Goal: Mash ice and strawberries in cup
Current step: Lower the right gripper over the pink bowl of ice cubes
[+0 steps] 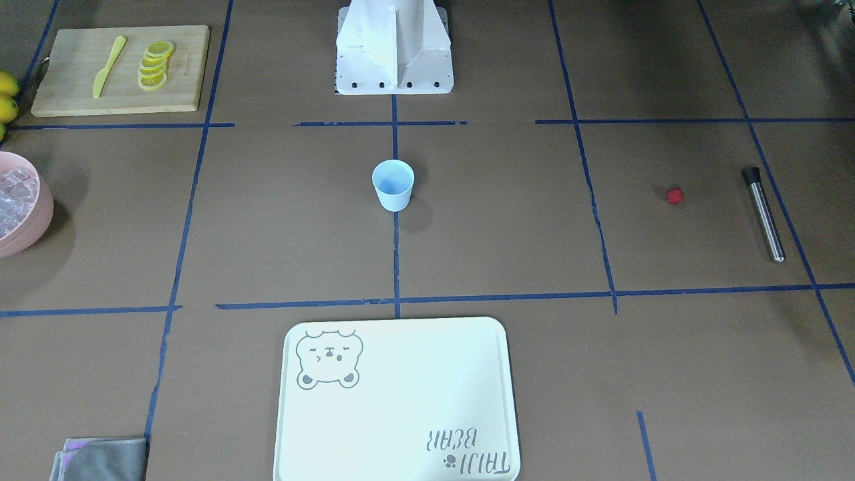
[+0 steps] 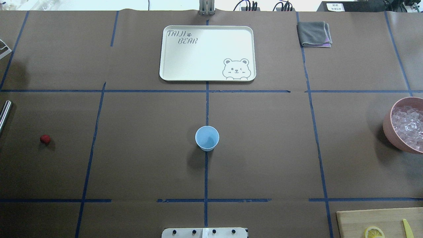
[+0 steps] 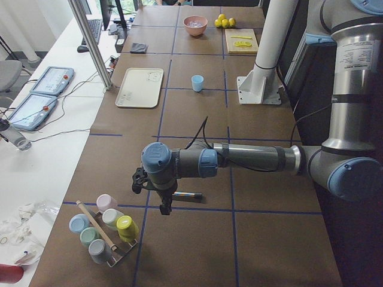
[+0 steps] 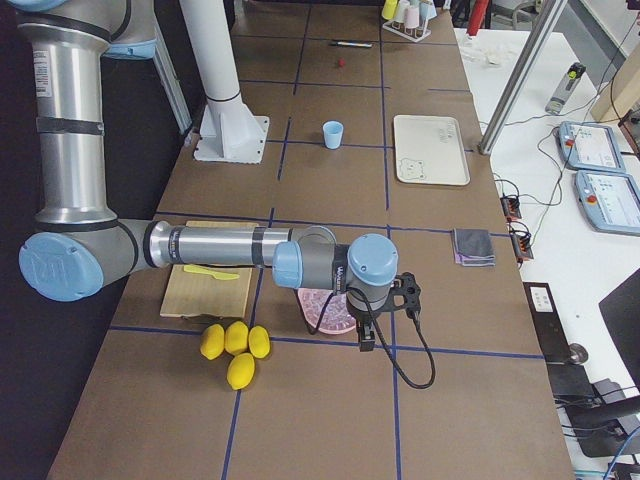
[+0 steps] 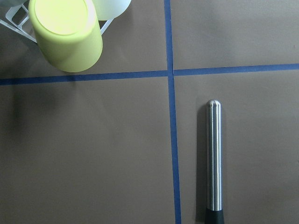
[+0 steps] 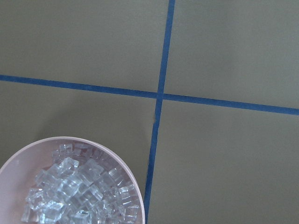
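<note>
close to us at the bottom of the overhead view sits the robot's white base plate (image 2: 205, 232). reading from the left edge, we meet the steel muddler (image 2: 4, 114) lying flat, then the strawberry (image 2: 45, 139) near it but apart on the brown table (image 2: 132, 158). the cup (image 2: 207, 138) stands upright mid-table on the centre strip of blue tape (image 2: 206, 109), well apart from both the berry and the ice (image 2: 409, 124). beyond the cup lies the cream tray (image 2: 205, 59) with its bear drawing, and further right a folded grey cloth (image 2: 312, 33). at the right edge we find the pink bowl (image 2: 387, 127) with the ice heaped inside it, and in the near right corner a wooden cutting board (image 2: 363, 219) with a lemon slice (image 2: 374, 232) on it. our left gripper (image 3: 163, 208) hangs above the table close to the muddler, beside a rack of coloured cups (image 3: 108, 230); it shows only from the side, so we cannot tell whether its claw is wide or narrow. our right gripper (image 4: 366, 340) hangs over the pink bowl's edge, by four lemons (image 4: 235, 350), and of its claw we likewise cannot tell
</note>
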